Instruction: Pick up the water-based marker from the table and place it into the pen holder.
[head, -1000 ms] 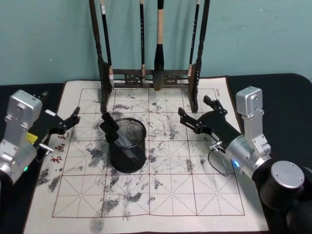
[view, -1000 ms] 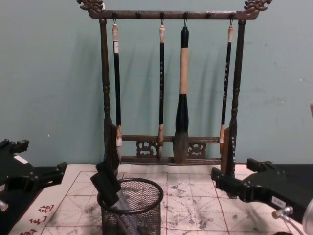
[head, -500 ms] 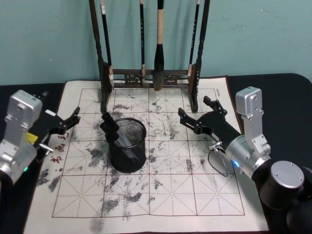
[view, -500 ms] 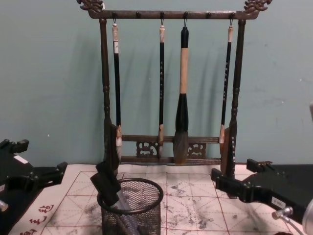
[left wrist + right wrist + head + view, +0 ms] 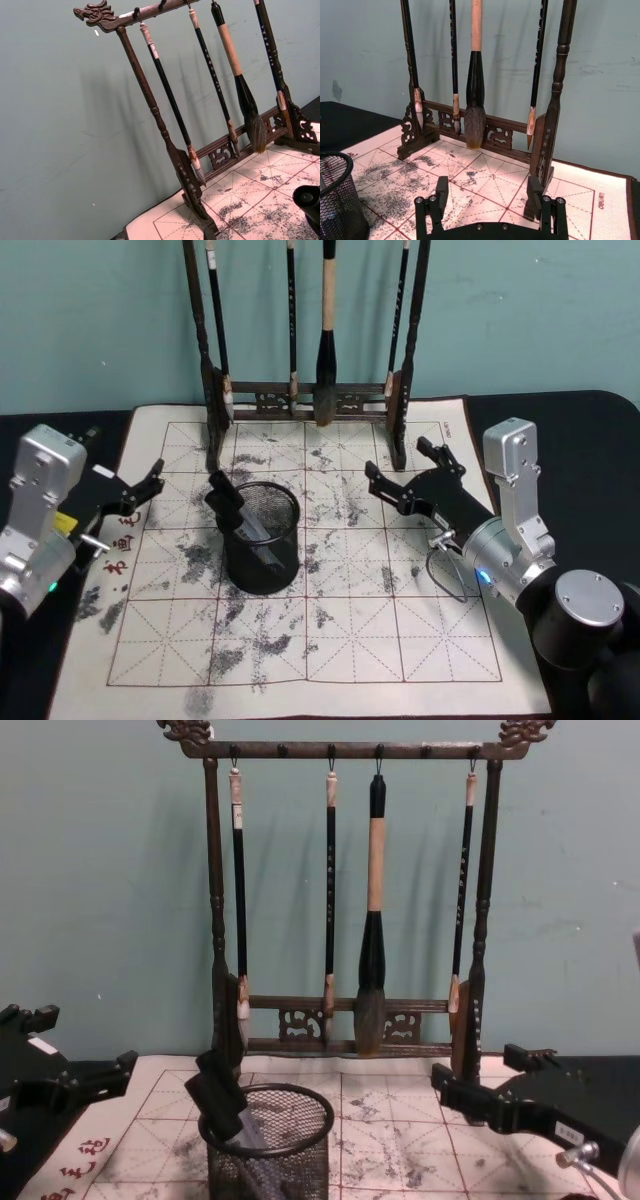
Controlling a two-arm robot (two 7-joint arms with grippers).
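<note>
The pen holder [image 5: 262, 537], a black wire-mesh cup, stands on the left-middle of the gridded mat. The water-based marker [image 5: 229, 504] leans inside it, its black cap sticking out over the rim on the cup's left side. The chest view shows the same holder [image 5: 268, 1145] with the marker [image 5: 218, 1093] poking up. My left gripper [image 5: 125, 510] hangs open and empty to the left of the cup, at the mat's left edge. My right gripper [image 5: 400, 465] is open and empty to the cup's right, and its two fingers [image 5: 441, 192] point toward the rack. The holder's rim [image 5: 337, 167] shows at the right wrist view's edge.
A tall dark wooden brush rack [image 5: 310, 395] with several hanging brushes [image 5: 371, 920] stands at the mat's far edge against the teal wall. The ink-stained calligraphy mat [image 5: 350, 620] covers the black table [image 5: 590, 430]. Open mat lies in front of the cup.
</note>
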